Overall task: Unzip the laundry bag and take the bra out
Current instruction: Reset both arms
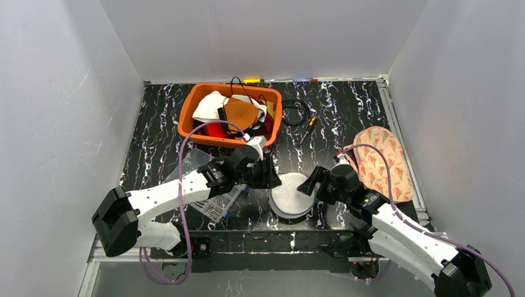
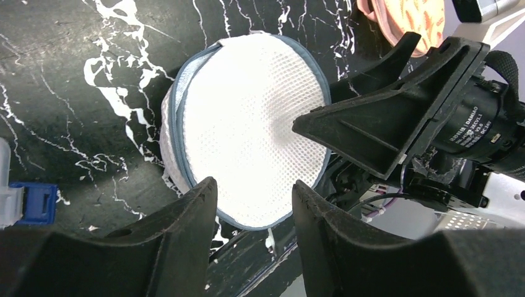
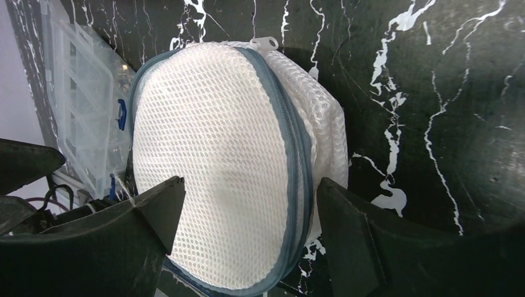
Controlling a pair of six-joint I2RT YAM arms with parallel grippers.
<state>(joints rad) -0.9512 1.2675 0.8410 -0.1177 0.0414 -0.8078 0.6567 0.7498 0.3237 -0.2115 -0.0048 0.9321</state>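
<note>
White mesh laundry bag (image 1: pixel 292 197), round, grey-zipped, left fingers (image 2: pixel 179 247) and right fingers (image 3: pixel 353 235) parted, empty

Bright, even light from above gives soft shadows; the bag (image 2: pixel 247 124) nearly washes out in the left wrist view, and close fingers (image 3: pixel 93 247) look soft.

Orange bin (image 1: pixel 187 116) of clothes at back, clear plastic box (image 3: pixel 86 111) left
</note>
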